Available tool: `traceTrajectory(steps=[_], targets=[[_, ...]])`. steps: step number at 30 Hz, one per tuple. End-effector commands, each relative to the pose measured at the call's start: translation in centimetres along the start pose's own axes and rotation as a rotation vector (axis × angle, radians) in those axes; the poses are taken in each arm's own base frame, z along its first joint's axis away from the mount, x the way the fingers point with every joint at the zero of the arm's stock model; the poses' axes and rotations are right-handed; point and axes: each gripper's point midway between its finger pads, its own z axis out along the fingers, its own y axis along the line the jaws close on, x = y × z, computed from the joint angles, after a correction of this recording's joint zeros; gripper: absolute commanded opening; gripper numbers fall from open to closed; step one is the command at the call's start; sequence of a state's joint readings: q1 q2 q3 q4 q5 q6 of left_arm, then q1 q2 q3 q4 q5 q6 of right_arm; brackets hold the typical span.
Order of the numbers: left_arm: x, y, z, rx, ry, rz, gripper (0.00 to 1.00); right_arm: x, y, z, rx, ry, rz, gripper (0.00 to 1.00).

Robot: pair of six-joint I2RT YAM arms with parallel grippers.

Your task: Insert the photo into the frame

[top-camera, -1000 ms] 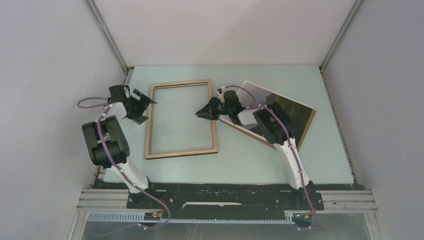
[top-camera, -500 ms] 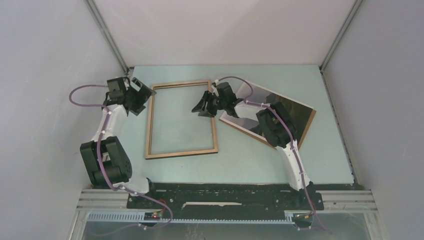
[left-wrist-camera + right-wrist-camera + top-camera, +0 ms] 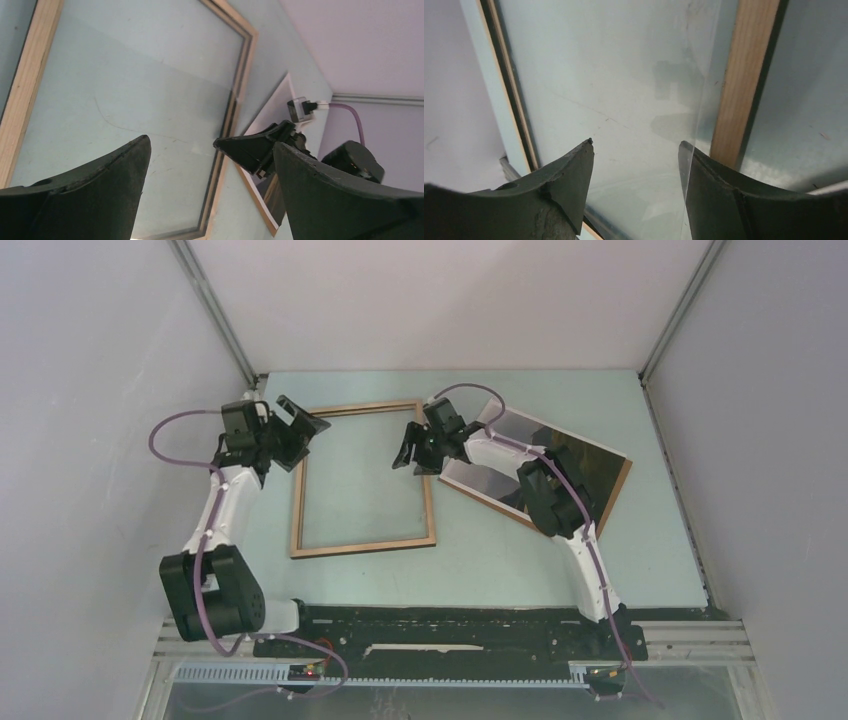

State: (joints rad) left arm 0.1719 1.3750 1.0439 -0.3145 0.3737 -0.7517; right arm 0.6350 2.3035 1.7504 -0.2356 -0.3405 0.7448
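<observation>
You've got a pale blue-green bench [image 3: 500, 570] filling the floor of the booth. Out at 3 o'clock a brown backing board [image 3: 619, 488] lies flat and skewed on it, mostly covered, with just its thin edge showing. Grey-white walls box you in: back wall [image 3: 440, 300] at 12, left wall [image 3: 90, 390] at 9, right wall [image 3: 770, 440] at 3. Aluminium posts climb from the far corners, one [image 3: 215, 315] at 11, one [image 3: 680, 310] at 1. An aluminium rail [image 3: 200, 636] runs along the near edge at 6.
</observation>
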Motion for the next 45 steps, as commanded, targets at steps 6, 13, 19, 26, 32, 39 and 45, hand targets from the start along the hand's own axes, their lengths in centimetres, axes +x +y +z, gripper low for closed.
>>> traceTrajectory(steps=[6, 13, 19, 26, 32, 39, 45], targets=[[-0.8, -4.0, -3.4, 0.141, -0.076, 0.052, 1.0, -3.8, 3.4, -7.9, 0.206, -0.152, -0.156, 0.76], [-0.6, -5.1, -4.3, 0.174, -0.086, 0.082, 1.0, -4.7, 0.9, -15.9, 0.423, -0.222, -0.272, 0.78], [0.0, -6.9, -5.3, 0.222, -0.088, 0.136, 1.0, -0.7, -1.1, -18.5, 0.294, -0.145, -0.26, 0.77], [0.5, -7.3, -5.9, 0.184, -0.115, 0.212, 1.0, 5.3, -3.8, -17.4, 0.016, -0.053, -0.038, 0.78], [1.6, -7.7, -6.0, 0.132, -0.142, 0.338, 1.0, 9.5, -3.7, -13.0, -0.041, 0.018, 0.013, 0.77], [3.6, -8.9, -5.8, 0.126, -0.124, 0.455, 1.0, 11.7, -3.0, -10.2, -0.067, 0.028, 0.033, 0.77], [4.0, -9.2, -5.8, 0.133, -0.126, 0.488, 1.0, 13.9, -0.2, -7.5, -0.163, 0.07, 0.022, 0.76]])
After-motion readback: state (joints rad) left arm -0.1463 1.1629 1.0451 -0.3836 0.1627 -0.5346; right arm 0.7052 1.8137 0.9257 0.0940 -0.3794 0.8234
